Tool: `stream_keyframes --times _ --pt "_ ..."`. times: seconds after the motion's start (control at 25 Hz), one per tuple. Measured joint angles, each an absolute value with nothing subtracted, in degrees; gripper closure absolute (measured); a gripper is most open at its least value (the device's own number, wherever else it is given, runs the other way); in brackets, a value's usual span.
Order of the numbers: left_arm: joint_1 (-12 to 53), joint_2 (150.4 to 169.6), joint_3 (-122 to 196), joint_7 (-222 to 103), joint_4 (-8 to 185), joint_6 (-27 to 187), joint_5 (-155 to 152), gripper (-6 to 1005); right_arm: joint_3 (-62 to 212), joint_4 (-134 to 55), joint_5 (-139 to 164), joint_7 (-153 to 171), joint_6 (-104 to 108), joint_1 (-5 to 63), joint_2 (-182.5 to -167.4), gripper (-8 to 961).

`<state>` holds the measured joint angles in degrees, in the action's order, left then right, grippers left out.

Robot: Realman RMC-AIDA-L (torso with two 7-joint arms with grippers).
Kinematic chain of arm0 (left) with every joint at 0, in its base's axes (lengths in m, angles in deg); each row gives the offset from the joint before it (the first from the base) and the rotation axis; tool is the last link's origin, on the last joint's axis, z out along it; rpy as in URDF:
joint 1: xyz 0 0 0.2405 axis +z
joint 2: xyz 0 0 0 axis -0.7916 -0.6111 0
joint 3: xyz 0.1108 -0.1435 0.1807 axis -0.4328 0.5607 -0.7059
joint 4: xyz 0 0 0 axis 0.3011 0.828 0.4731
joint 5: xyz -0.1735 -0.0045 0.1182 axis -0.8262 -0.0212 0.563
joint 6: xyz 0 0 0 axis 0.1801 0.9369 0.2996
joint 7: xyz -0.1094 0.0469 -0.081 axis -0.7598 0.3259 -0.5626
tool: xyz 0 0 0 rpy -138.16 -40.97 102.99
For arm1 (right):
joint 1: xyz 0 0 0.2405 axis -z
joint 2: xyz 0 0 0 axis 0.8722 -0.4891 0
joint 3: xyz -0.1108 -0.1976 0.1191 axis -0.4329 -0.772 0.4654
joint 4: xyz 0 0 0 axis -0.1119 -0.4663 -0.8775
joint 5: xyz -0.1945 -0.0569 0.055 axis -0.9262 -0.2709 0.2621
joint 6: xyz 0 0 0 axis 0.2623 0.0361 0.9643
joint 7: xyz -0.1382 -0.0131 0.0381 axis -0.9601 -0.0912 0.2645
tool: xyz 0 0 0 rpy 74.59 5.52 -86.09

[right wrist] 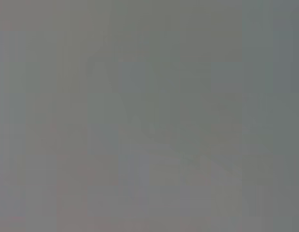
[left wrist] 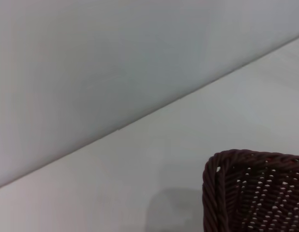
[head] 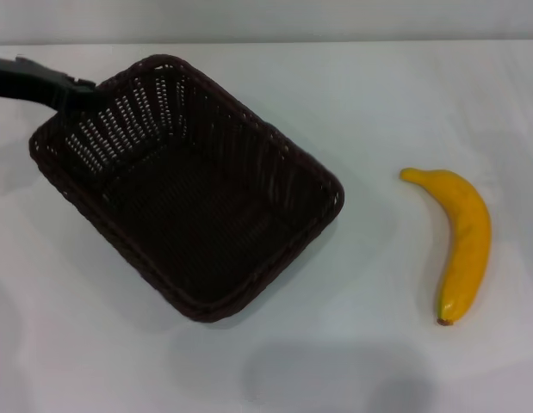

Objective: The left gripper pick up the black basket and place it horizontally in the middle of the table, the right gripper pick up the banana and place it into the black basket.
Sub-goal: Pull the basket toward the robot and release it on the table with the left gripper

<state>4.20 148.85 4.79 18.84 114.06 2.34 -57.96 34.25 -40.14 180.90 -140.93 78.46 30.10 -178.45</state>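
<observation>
The black basket (head: 197, 194) lies diagonally on the white table (head: 378, 112), left of the middle, open side up and empty. My left gripper (head: 77, 93) reaches in from the far left and is closed on the braided rim midway along the basket's short far left side. A corner of the basket also shows in the left wrist view (left wrist: 255, 193). The banana (head: 462, 241) lies flat on the table to the right, well apart from the basket, with its dark tip towards me. My right gripper is out of view; the right wrist view shows only plain grey.
A pale wall (head: 266, 17) runs along the table's far edge. Bare tabletop lies between the basket and the banana, and along the near edge.
</observation>
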Motion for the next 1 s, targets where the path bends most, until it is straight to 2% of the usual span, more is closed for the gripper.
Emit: stream_keyframes --times 1.0 --pt "5.07 152.00 5.01 17.55 113.59 4.19 -54.98 818 34.25 -41.43 180.89 -140.94 79.85 29.81 -178.45 110"
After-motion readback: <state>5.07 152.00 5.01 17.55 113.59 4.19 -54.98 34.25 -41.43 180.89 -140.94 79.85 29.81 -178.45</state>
